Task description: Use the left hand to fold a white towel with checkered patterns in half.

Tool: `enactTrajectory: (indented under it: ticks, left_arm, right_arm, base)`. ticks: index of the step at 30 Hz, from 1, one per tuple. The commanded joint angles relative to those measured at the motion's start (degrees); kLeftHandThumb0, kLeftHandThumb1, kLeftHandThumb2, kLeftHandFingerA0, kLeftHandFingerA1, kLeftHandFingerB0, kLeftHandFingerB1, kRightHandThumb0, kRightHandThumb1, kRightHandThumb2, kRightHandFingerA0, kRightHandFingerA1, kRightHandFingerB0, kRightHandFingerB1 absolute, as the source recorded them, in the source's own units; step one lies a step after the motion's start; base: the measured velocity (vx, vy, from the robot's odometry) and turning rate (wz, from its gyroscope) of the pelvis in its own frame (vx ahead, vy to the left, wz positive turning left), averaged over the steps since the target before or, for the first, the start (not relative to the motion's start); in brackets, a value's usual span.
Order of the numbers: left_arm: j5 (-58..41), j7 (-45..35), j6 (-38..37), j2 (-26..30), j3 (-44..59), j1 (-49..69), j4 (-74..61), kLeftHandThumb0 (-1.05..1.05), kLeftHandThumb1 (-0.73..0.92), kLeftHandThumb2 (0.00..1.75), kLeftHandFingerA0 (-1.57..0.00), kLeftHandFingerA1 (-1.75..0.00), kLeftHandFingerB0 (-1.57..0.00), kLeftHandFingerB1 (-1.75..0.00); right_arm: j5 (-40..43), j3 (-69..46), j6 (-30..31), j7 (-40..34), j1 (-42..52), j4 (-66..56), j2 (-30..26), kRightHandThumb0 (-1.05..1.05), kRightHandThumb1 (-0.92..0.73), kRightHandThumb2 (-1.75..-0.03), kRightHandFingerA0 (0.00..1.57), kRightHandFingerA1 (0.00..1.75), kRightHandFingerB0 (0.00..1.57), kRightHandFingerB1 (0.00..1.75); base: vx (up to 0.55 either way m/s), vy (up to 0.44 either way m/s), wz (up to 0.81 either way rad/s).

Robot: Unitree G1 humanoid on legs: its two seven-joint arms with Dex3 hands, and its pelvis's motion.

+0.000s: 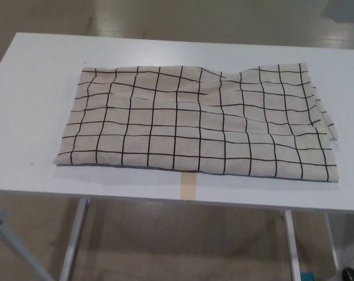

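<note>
Single head view, looking down from above the near edge.
Faces forward and down across the white desk (24, 117), near enough to fill the frame with its top, cropping the right end; takes in the spread towel (194, 120), the desk legs (73, 240) below, and grey floor (183, 17) beyond the far edge.

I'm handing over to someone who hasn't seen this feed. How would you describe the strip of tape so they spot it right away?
Start at the white table and find the checked towel spread across it. Follow the towel's near edge to about its middle: the tape is a short tan strip running from under that edge to the table's front lip. It is the only tan mark on the white top.
</note>
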Motion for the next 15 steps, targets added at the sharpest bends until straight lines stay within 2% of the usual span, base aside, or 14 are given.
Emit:
enactTrajectory:
  ticks: [1, 6, 7, 8, 15]
  left_arm:
    - [21.8, 2.0, -13.7, 6.8, -8.9, -6.3, -9.0, -0.55, 0.32, 0.64, -0.01, -0.19, -0.01, -0.18]
    - [23.9, 3.2, -13.2, 7.7, -11.0, -7.9, -7.7, -0.55, 0.32, 0.64, -0.01, -0.19, -0.01, -0.18]
    - [27.2, 3.2, -11.1, 8.8, -14.1, -11.0, -5.7, -0.54, 0.35, 0.75, 0.00, -0.16, 0.00, -0.18]
    - [31.4, 3.3, -8.5, 10.2, -18.2, -15.0, -3.1, -0.54, 0.35, 0.75, 0.00, -0.16, 0.00, -0.18]
    - [37.0, 2.0, -3.7, 12.0, -26.1, -20.5, 2.8, -0.58, 0.37, 0.74, 0.00, -0.09, 0.00, -0.14]
  right_arm:
    - [-1.8, 2.3, -1.3, 1.9, 3.1, -1.9, -0.9, -0.36, -0.56, -0.57, 0.46, 0.40, 0.35, 0.33]
    - [-1.7, 2.6, -1.1, 1.7, 3.0, -1.9, -1.1, -0.36, -0.56, -0.57, 0.46, 0.40, 0.35, 0.33]
    - [-1.7, 2.6, -1.1, 1.6, 3.0, -1.7, -1.0, -0.35, -0.55, -0.57, 0.44, 0.40, 0.35, 0.33]
    - [-1.7, 2.7, -1.3, 1.5, 2.9, -1.4, -0.9, -0.35, -0.55, -0.57, 0.44, 0.41, 0.35, 0.33]
    - [-1.5, 2.8, -0.2, 1.2, 3.0, -2.0, -1.1, -0.35, -0.55, -0.57, 0.44, 0.41, 0.35, 0.33]
  base:
    - [0.00, 0.000, 0.00]
    - [0.00, 0.000, 0.00]
    - [0.00, 0.000, 0.00]
    - [0.00, 0.000, 0.00]
    - [0.00, 0.000, 0.00]
